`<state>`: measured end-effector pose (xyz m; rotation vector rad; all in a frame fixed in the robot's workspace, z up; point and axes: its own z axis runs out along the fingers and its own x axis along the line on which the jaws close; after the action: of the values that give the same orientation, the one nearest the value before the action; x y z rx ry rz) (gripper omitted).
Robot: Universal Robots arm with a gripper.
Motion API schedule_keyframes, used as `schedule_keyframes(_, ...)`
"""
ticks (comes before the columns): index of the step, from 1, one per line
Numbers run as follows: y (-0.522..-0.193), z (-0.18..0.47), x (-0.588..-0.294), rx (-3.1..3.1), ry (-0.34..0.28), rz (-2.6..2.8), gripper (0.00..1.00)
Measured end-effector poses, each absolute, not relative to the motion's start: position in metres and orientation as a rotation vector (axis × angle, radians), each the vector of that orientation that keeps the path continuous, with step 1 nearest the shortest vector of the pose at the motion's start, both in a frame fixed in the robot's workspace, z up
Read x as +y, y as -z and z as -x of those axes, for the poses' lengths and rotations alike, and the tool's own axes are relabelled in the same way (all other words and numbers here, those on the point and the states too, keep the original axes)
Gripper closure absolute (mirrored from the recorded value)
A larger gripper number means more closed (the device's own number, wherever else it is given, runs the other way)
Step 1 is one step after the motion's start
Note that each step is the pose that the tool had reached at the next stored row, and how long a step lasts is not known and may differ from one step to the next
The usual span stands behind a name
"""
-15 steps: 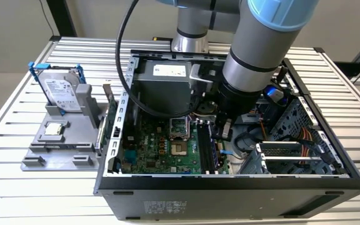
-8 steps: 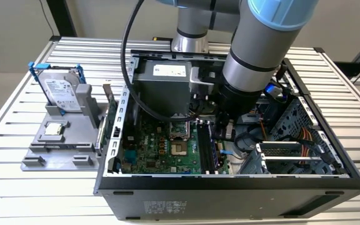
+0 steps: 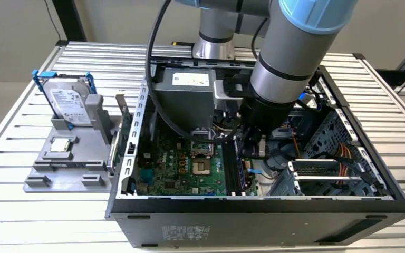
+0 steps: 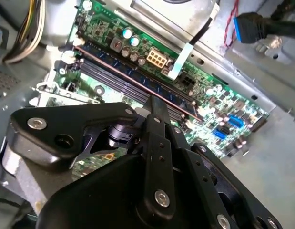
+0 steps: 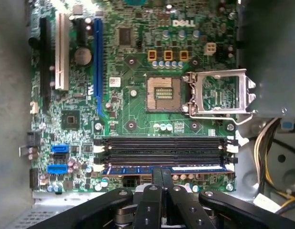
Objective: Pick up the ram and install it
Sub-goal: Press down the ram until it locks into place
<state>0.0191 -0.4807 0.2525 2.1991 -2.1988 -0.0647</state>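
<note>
Gripper [image 5: 161, 172] down inside open case [image 3: 259, 208], fingers pinched together over the ram [image 5: 166, 168]. Stick lying along nearest memory slot, blue edge showing either side of fingertips; grip versus mere pressing not clear. Seating step, by the look. Next: even downward pressure until end latches close. Beyond: empty black slots [image 5: 164, 151], open processor socket [image 5: 162, 93].

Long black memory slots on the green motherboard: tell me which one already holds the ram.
The slot nearest the gripper. The bluish-green ram sits in it, while the other long black slots are bare.
</note>
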Motion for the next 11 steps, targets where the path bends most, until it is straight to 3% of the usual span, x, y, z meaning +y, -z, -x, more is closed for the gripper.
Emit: schedule_keyframes(11, -0.2495, -0.0198, -0.4813, -2.165, 0.064, -2.232, 1.00)
